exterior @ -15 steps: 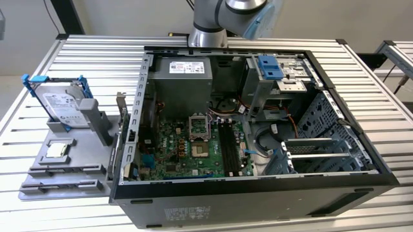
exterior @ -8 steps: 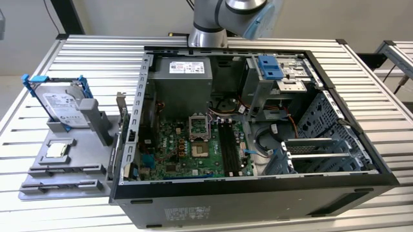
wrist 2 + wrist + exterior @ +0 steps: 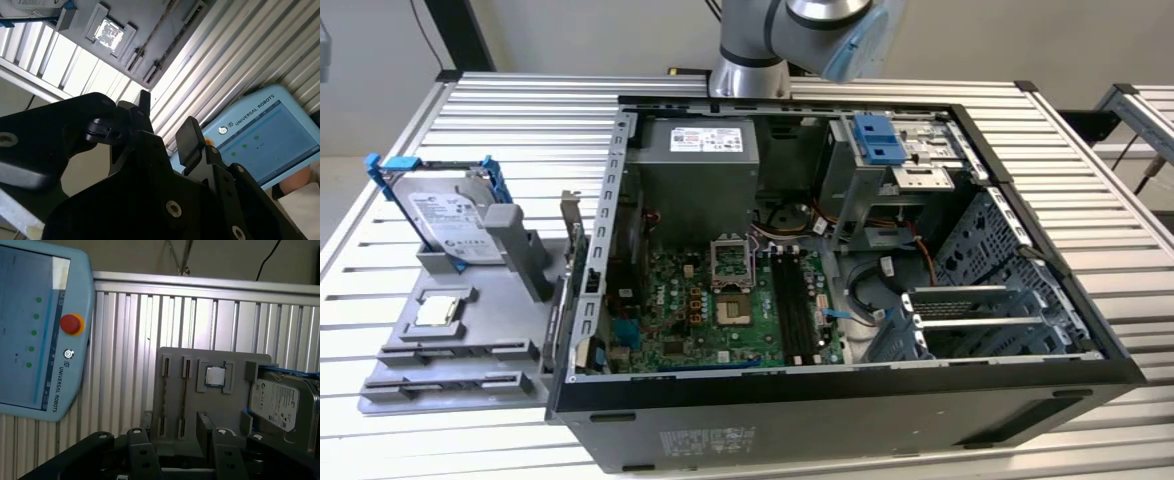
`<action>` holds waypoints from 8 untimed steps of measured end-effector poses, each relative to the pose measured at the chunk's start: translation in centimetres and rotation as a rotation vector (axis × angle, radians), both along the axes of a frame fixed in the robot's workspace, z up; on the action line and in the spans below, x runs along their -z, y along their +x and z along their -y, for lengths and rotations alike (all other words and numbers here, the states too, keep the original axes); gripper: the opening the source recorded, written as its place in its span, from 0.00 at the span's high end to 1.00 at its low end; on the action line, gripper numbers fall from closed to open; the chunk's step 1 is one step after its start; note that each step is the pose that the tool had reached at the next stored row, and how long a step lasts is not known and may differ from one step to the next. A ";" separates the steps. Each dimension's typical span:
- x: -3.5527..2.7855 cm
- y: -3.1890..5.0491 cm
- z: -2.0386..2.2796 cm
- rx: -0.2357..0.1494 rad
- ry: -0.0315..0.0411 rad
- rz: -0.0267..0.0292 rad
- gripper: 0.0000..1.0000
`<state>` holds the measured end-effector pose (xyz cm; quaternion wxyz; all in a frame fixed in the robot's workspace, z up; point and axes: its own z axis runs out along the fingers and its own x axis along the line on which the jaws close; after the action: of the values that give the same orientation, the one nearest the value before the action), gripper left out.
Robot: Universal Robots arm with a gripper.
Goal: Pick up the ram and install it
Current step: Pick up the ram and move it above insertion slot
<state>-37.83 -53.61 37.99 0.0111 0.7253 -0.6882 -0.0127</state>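
The arm (image 3: 807, 35) shows a grey joint with a pale blue cap at the upper edge of the exterior view, and in both wrist views the black gripper (image 3: 167, 122) (image 3: 182, 445) has its two fingers (image 3: 189, 141) apart, holding nothing.

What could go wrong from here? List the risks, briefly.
1. The pincer is open and empty, apart from the gray tray. The tray's narrow slots sit beside the processor chip, so a skewed descent might knock it.
2. Loose cables lie beside the motherboard's memory slots and might snag.
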 end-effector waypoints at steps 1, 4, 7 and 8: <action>0.06 0.00 0.00 0.000 0.0013 0.0003 0.00; 0.35 0.00 0.00 0.000 0.0127 0.0006 0.00; 0.77 0.00 0.00 0.000 0.0217 0.0025 0.00; 0.95 0.00 0.00 0.000 0.0220 0.0027 0.00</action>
<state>-37.83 -53.61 37.04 0.0022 0.7254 -0.6881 -0.0193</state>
